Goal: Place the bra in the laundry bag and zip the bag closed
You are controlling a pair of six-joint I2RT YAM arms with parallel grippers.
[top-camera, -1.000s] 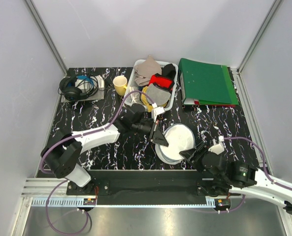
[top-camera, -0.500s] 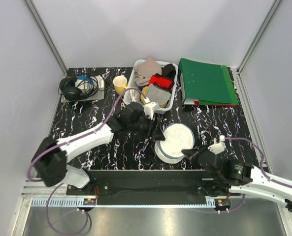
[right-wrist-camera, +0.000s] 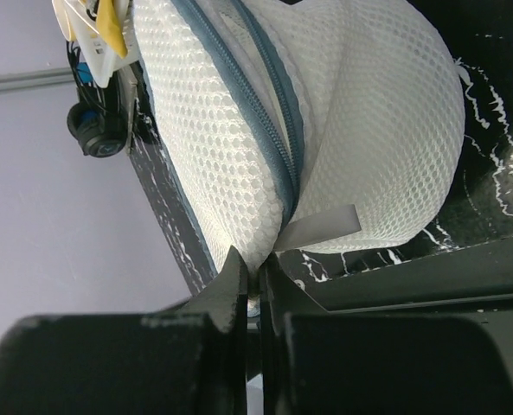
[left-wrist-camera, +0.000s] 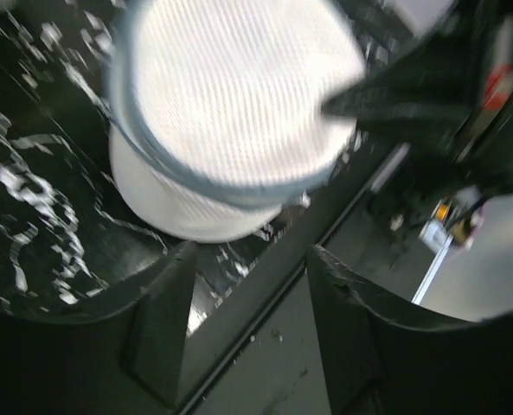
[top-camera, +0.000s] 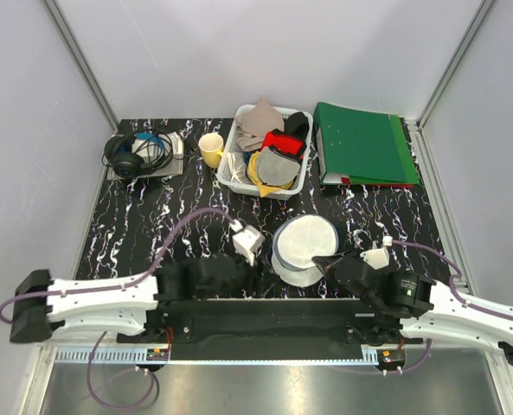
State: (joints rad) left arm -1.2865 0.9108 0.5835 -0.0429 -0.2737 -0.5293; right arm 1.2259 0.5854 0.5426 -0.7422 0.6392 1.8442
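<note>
The laundry bag (top-camera: pixel 304 248) is a white mesh drum with a grey-blue zip (right-wrist-camera: pixel 278 147) round its rim, lying near the table's front edge. It bulges, and it also fills the upper middle of the left wrist view (left-wrist-camera: pixel 239 95) and the right wrist view (right-wrist-camera: pixel 360 121). The bra is hidden. My right gripper (top-camera: pixel 319 262) is shut on the bag's near rim (right-wrist-camera: pixel 254 264), right where the zip ends beside a grey tab (right-wrist-camera: pixel 321 229). My left gripper (top-camera: pixel 260 275) hangs open just left of the bag, apart from it, with nothing between its fingers (left-wrist-camera: pixel 247 268).
A white lattice basket (top-camera: pixel 232 169) of grey, red and yellow garments stands at the back. A yellow cup (top-camera: pixel 210 149) and headphones (top-camera: pixel 135 154) lie to its left, a green folder (top-camera: pixel 364 145) to its right. The black front rail (top-camera: pixel 265 313) runs under both grippers.
My left gripper has opened, let go of the bag and drawn back to the front left. My right gripper has shut on the bag's near rim. The bag shifted slightly.
</note>
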